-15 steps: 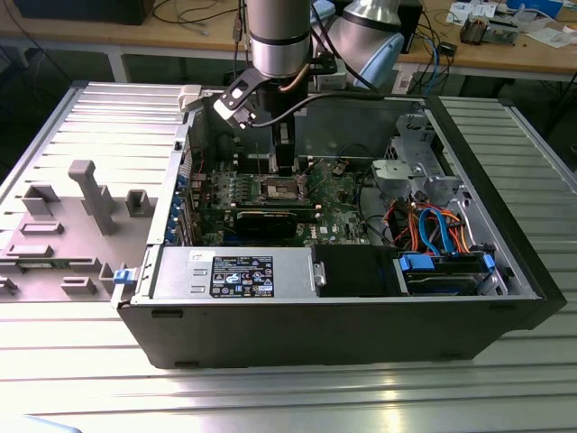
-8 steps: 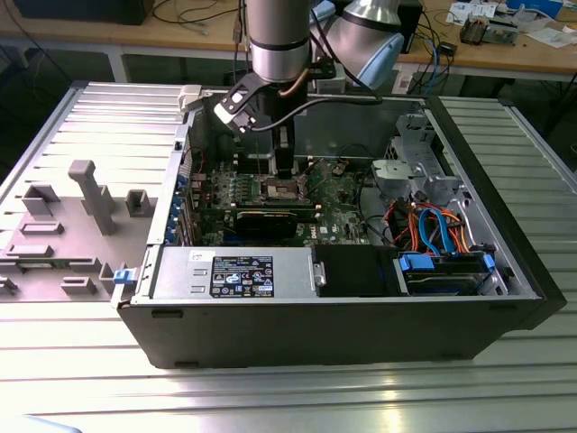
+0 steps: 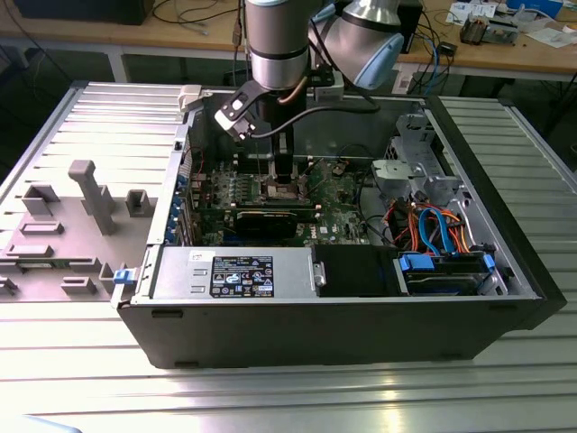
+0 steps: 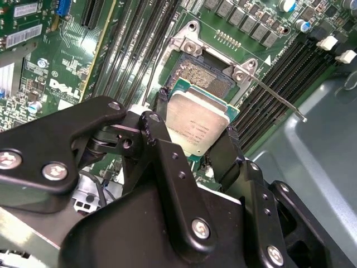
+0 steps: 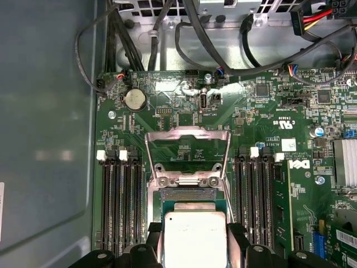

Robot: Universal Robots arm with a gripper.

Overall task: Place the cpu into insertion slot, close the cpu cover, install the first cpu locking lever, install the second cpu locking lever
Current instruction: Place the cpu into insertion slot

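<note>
Black linkage gripper (image 4: 196,127) sat right up close, jaws pinching the small square silver-topped cpu (image 4: 198,118) by two opposite edges; chip hung over the gripper-side edge of the pin-filled insertion slot (image 4: 204,78), mid-way across the green motherboard (image 5: 120,134), not seated imo; thin silver cpu cover (image 5: 187,132) stood flipped open; if the chip went down skewed or offset, those pins could bend.
</note>
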